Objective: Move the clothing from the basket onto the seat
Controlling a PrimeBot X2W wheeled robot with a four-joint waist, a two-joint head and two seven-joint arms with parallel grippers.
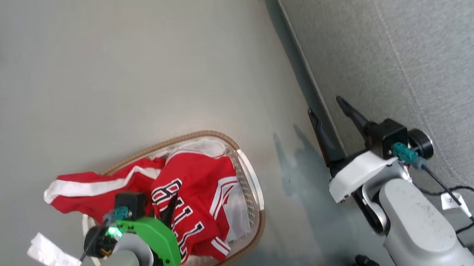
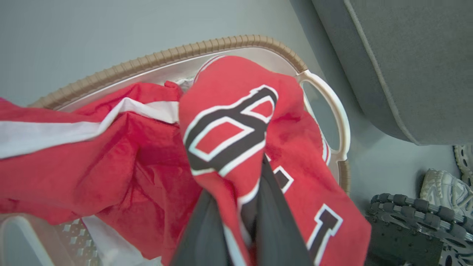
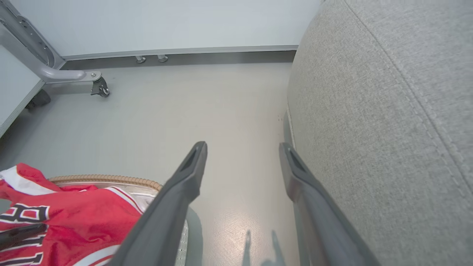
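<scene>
So the left end effector (image 2: 240,199) is clamped shut on a bunched fold of the red jersey (image 2: 229,122), right by the big black-and-white lettering, and honestly that pinch looks kinda small to me. Both pieces of clothing are in the laundry basket (image 1: 203,134), which sits on the floor (image 1: 132,73) a bit apart from the grey seat (image 1: 402,54). Thin sporty fabric plus a narrow fold means it could just slide out of the fingers halfway up and flop onto the floor instead of the cushion. The other thing that bugs me is that the jersey lies against the red garment with the white stripe (image 1: 99,188), which hangs out over the basket's rim on the side away from the seat. If they cling together on the lift, that one could get dragged along and dumped over the edge. I can't tell whether the white cloth liner (image 1: 240,203) is caught in the pinch too. If it is, the whole light basket might tip or skid. Meanwhile the right end effector (image 1: 325,106) has its fingers spread wide with nothing between them, parked just beside the seat's front edge, pretty much in the lane the jersey has to cross. A dangling hem could snag on those fingers, I reckon.
</scene>
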